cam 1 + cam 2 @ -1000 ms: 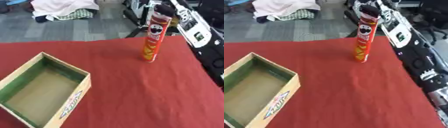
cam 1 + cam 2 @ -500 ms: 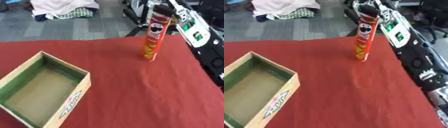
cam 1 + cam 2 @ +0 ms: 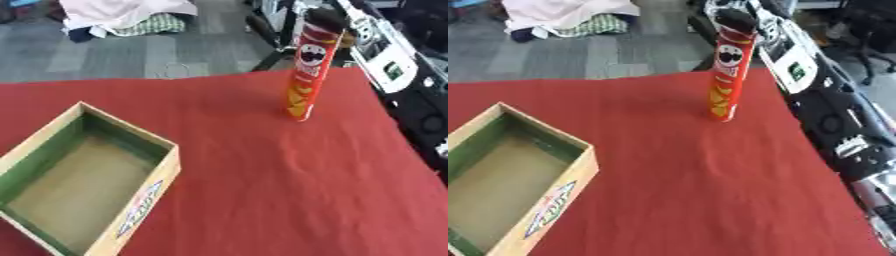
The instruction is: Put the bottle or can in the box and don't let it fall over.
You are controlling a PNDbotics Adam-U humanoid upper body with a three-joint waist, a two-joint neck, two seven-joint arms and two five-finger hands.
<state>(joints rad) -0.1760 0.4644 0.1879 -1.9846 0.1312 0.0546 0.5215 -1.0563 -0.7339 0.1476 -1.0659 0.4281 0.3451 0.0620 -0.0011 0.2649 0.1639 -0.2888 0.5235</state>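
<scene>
A tall red chips can with a dark lid stands upright on the red tablecloth near the far right corner. An open wooden box with green inner walls sits at the near left, with nothing in it. My right arm runs along the table's right edge toward the can's top. Its hand shows only as a blur by the lid, and I cannot tell whether it touches the can. My left hand shows in neither view.
The table's right edge lies close to the can, with my arm just beyond it. Past the far edge is grey floor with a pile of clothes and dark chair parts.
</scene>
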